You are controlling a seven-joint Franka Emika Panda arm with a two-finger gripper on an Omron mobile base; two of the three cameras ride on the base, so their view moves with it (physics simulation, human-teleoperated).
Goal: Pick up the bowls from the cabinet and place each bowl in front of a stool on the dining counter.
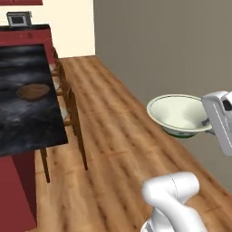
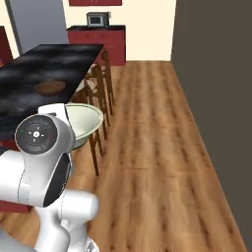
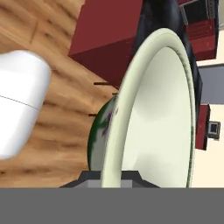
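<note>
Gripper [image 3: 111, 175] is closed tight on the rim of the cream-white bowl [image 1: 179, 113], fingers pinching the near edge; the bowl's green-patterned outside shows in the hand view, its pale inside faces the camera. The bowl is carried in the air above the wood floor [image 1: 118, 149], off to the side of the dining counter [image 1: 27, 113], not touching it. From the right base view the bowl sits just behind the arm's white wrist, near the counter's edge but apart from it. Count: two bowls in total, the cream-white one in the grip and one dark brown wooden bowl [image 1: 32, 92] lying flat on the black marbled top of the dining counter, well apart from the held one. Stools [image 2: 98, 93]: a row along the counter's floor side, dark backrests and thin legs; at least three show, exact number hard to tell since they overlap. One microwave-like box [image 2: 98, 19] stands on the far red wall counter [image 2: 98, 42]. A grey wall runs along the other side of the floor.
</note>
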